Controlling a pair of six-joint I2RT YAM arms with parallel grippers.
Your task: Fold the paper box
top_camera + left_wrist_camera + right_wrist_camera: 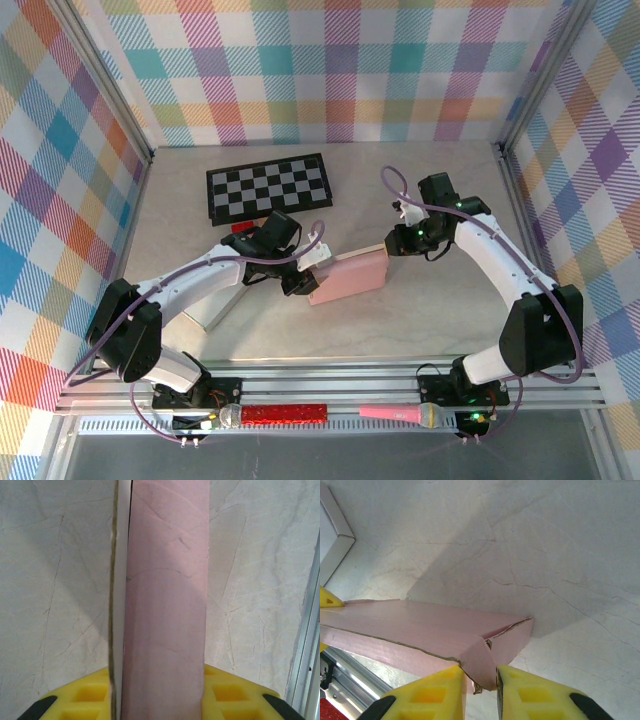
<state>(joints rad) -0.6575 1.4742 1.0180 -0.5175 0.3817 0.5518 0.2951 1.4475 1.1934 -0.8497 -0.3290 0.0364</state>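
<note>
Marble table: checkerboard at back, pink paper box, white box.

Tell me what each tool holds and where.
Only the left holds the box: left tool grips its left end, right tool is part open by a corner flap at its right end.

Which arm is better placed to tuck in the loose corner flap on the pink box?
Right. The right hand has its part-open fingers at the corner flap; the left hand grips the pink box at the opposite end, steadying it.

The pink cardboard paper box stands edge-on from 6 to 12 o'clock, seemingly pinched between the left gripper's yellow pads, with pale marbled tabletop on either side.
</note>
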